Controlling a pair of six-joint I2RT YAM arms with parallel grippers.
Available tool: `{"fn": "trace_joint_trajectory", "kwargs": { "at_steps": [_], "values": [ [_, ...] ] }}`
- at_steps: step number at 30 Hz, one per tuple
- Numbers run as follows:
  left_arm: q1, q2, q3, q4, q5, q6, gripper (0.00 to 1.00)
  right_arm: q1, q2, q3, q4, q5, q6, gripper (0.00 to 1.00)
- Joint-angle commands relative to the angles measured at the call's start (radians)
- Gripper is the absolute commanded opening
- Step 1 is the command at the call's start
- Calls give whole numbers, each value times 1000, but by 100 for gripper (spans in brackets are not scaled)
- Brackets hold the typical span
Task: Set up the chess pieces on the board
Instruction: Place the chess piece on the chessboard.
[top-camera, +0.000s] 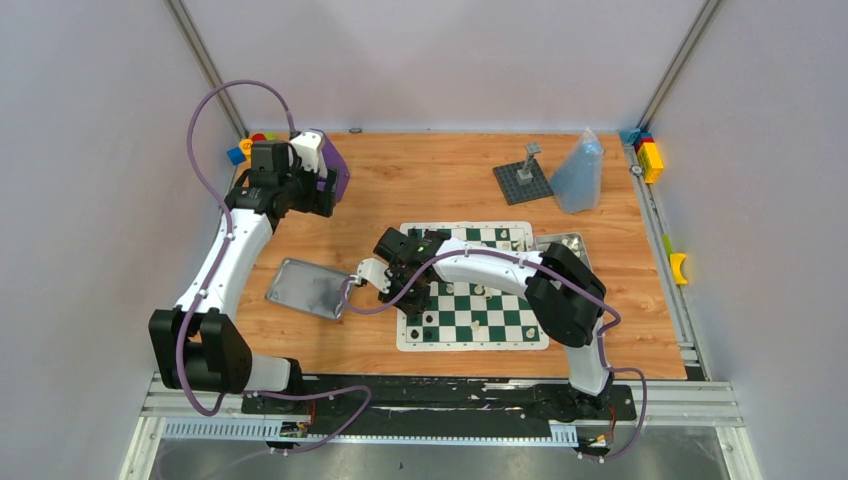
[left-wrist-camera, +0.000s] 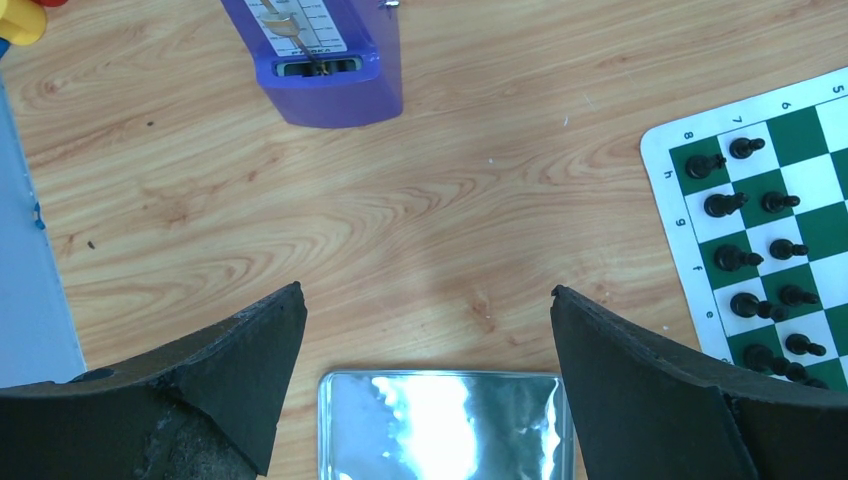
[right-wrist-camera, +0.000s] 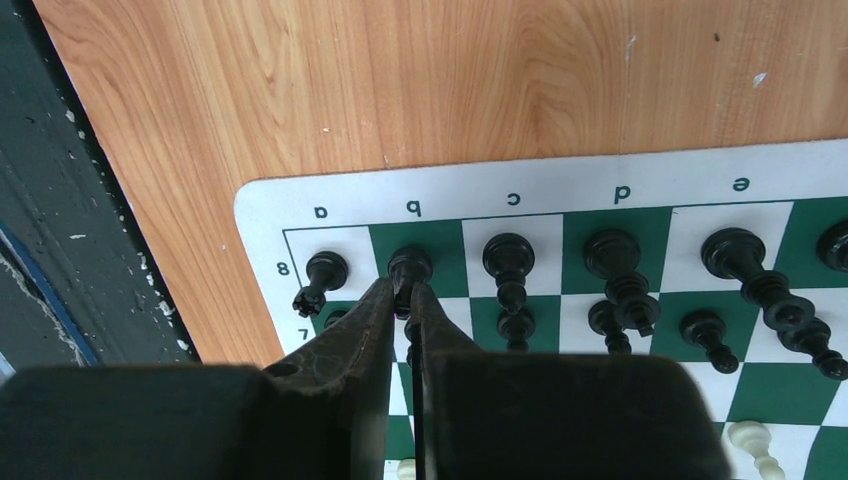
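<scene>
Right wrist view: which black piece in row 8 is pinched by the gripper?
The black piece on b8: the right gripper is shut around it, while its neighbours stand untouched.

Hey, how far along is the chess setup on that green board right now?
Done: black pieces fill most of ranks 8 and 7 on the board. In hand: the right gripper is shut on the black piece at b8. Remaining: white pieces stand mid-board, not lined up; the left gripper hangs open over the table.
</scene>
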Motion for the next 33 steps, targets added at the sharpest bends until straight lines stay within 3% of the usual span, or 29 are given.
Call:
{"fn": "trace_joint_trajectory", "kwargs": {
  "at_steps": [1, 11, 14, 19, 25, 33],
  "values": [
    [9, -36, 0, 28, 9, 14, 100, 8, 3, 8, -4, -20, -13, 0],
    [9, -36, -4, 31, 8, 17, 100, 9, 30, 11, -5, -28, -10, 2],
    [9, -36, -4, 30, 7, 17, 100, 9, 34, 15, -5, -23, -6, 11],
    [9, -35, -5, 32, 9, 16, 100, 8, 12, 27, -6, -4, 4, 33],
    [10, -35, -5, 32, 3, 19, 100, -4, -77, 51, -4, 22, 12, 49],
    [10, -37, 1, 32, 1, 28, 100, -128, -225, 7, 16, -23, 31, 55]
  ]
}}
